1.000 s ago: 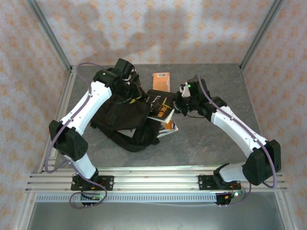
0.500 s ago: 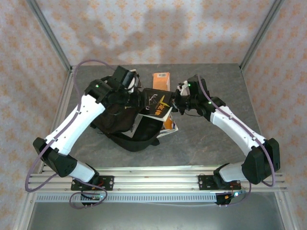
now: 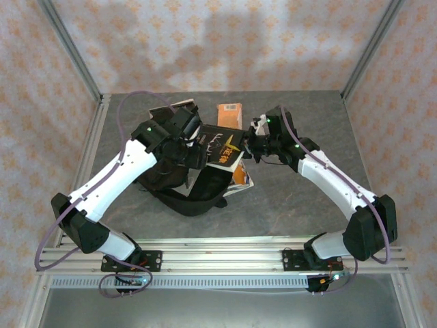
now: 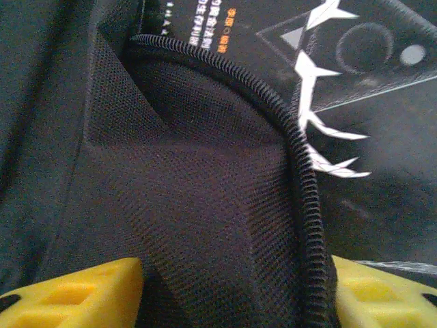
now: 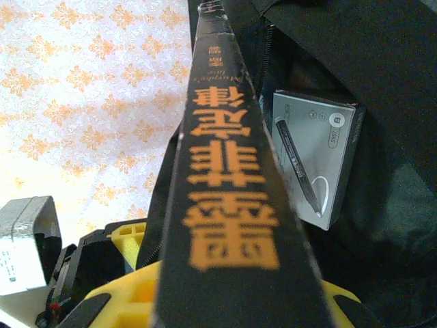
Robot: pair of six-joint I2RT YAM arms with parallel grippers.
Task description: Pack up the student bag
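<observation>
The student bag [image 3: 167, 179] lies slumped left of centre, black, with its straps toward me. My left gripper [image 3: 192, 147] is at the bag's opening. In the left wrist view its yellow fingers [image 4: 75, 297] stand open around a fold of mesh lining and the zip rim [image 4: 306, 205]. My right gripper [image 3: 250, 146] is shut on a black book with orange characters [image 3: 222, 146], held on edge at the bag's mouth. The book's spine [image 5: 229, 205] runs up between the fingers. Its cover [image 4: 369, 102] lies just beyond the zip.
A grey box with a pen printed on it [image 5: 315, 158] sits inside the bag. An orange book [image 3: 230, 115] lies on the table behind, and another book [image 3: 240, 180] lies under the held one. A dark book [image 3: 181, 106] with pale page edges peeks out behind the left arm.
The left gripper has moved toward me. The right gripper and its book have hardly shifted.
</observation>
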